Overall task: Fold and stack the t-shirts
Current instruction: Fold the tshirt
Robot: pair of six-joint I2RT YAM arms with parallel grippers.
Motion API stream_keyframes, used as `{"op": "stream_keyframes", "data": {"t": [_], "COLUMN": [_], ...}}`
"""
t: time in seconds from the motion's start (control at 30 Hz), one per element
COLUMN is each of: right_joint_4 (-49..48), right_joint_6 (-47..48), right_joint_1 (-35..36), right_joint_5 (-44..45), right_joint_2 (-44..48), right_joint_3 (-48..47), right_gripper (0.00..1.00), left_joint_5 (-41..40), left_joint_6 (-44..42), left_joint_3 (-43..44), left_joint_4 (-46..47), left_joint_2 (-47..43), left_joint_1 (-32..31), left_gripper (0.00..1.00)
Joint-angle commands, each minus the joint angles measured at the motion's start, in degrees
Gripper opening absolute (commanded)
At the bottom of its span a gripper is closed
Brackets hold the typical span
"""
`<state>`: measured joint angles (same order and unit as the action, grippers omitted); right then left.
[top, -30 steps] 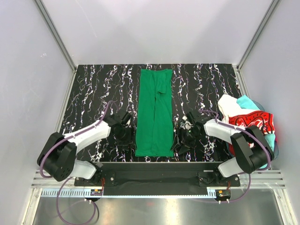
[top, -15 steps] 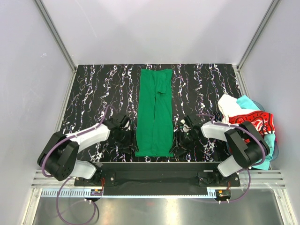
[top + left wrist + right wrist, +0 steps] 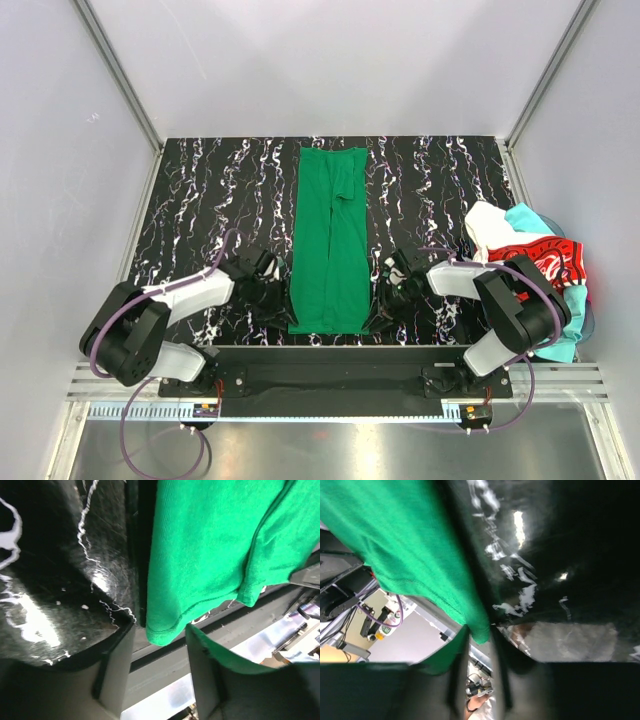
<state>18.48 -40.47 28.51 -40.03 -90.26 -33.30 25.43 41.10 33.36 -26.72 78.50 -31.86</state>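
The bright green t-shirt [image 3: 328, 240] lies folded into a long narrow strip down the middle of the table. My left gripper [image 3: 276, 300] is at its near left corner. In the left wrist view the jaws [image 3: 159, 672] stand open with the green corner [image 3: 165, 630] hanging between them, untouched. My right gripper [image 3: 381, 305] is at the near right corner. Its jaws [image 3: 479, 665] are narrowed onto the green corner [image 3: 480, 630], which fills the gap. The white [image 3: 489, 226], turquoise [image 3: 524, 215] and red Coca-Cola [image 3: 541, 260] t-shirts lie heaped at the right edge.
The black marbled table [image 3: 210, 200] ends just below both grippers at a black front rail [image 3: 330, 360]. The heap of shirts spills over the table's right edge next to the right arm [image 3: 500, 290]. White walls enclose the back and sides.
Both grippers have moved inward and toward the near edge, onto the green shirt's near corners. The right jaws have come in on their corner. The shirt has not shifted.
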Motion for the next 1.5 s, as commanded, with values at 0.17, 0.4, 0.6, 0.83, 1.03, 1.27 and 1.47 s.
{"op": "stream_keyframes", "data": {"t": [0.17,0.4,0.6,0.83,1.03,1.27,1.47], "right_joint_4": [-4.1,-3.8,-3.2,-1.0,6.1,18.3,23.9], "right_joint_6": [-1.4,-2.0,-1.7,-2.2,-1.3,6.5,13.1], "right_joint_1": [0.8,0.9,0.9,1.0,0.9,-3.5,-11.0], "right_joint_5": [2.7,3.4,3.5,4.5,6.4,9.8,6.6], "right_joint_2": [-0.9,3.2,5.0,7.6,9.1,0.7,-11.4], "right_joint_3": [4.0,7.8,10.2,9.3,-1.3,-22.3,-39.1], "right_gripper": [0.00,0.00,0.00,0.00,0.00,0.00,0.00], "left_joint_5": [2.3,0.9,0.9,2.9,3.8,3.2,5.4], "left_joint_6": [0.9,3.0,3.2,2.6,2.0,-1.8,-2.5], "left_joint_3": [-5.9,-9.6,-10.6,-9.7,-1.9,19.9,35.1], "left_joint_4": [5.8,5.7,4.6,4.3,1.9,-4.4,-4.0], "left_joint_2": [3.0,-1.1,-2.8,-2.5,-5.9,4.3,17.4], "left_joint_1": [0.4,0.5,0.5,0.5,0.7,6.1,10.7], "left_gripper": [0.02,0.00,0.00,0.00,0.00,0.00,0.00]}}
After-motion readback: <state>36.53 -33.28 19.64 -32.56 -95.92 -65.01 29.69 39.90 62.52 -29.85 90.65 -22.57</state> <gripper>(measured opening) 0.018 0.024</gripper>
